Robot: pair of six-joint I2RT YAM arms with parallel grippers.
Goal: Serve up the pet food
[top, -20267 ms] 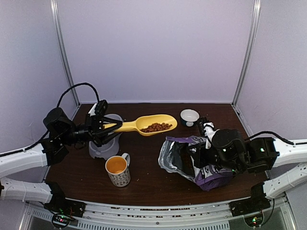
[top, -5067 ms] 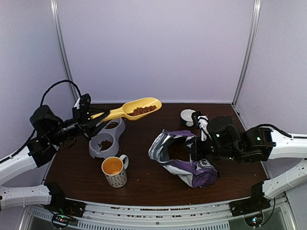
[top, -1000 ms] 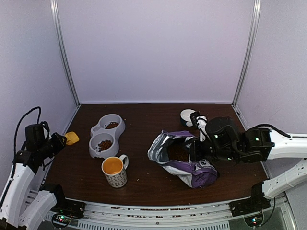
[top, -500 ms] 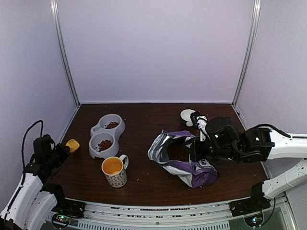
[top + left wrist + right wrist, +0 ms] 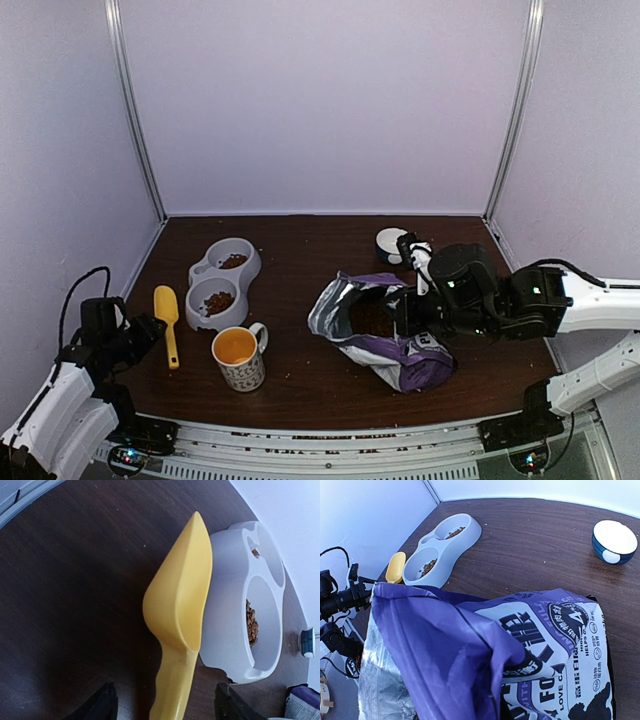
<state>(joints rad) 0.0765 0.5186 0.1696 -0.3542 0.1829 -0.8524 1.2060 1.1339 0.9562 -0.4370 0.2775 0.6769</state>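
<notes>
**A:** So, how far along?

**B:** Mostly done, I'd judge. The pet food [image 5: 218, 300] sits in both wells of the double bowl [image 5: 225, 605], near the left edge of the bench [image 5: 300, 250]. The rest looks to be inside the bag [image 5: 415, 360], toward the right edge.

**A:** Hands?

**B:** The left hand [image 5: 166, 706] is spread wide, with fingers either side of the scoop [image 5: 167, 318] handle and clear of it. The right hand [image 5: 410, 300] is pinched closed on the bag rim, propping it open.

**A:** What differs from before?

**B:** Half a second ago the scoop was in the left hand at the left edge. Now it lies released on the bench, just beside the bowl. Five seconds ago it was loaded and held over the bowl. The bag and mug [image 5: 243, 357] haven't moved, and the right arm hasn't either.

**A:** What's left?

**B:** Probably just letting go of the bag and pulling both arms back. The serving itself looks finished.
</notes>
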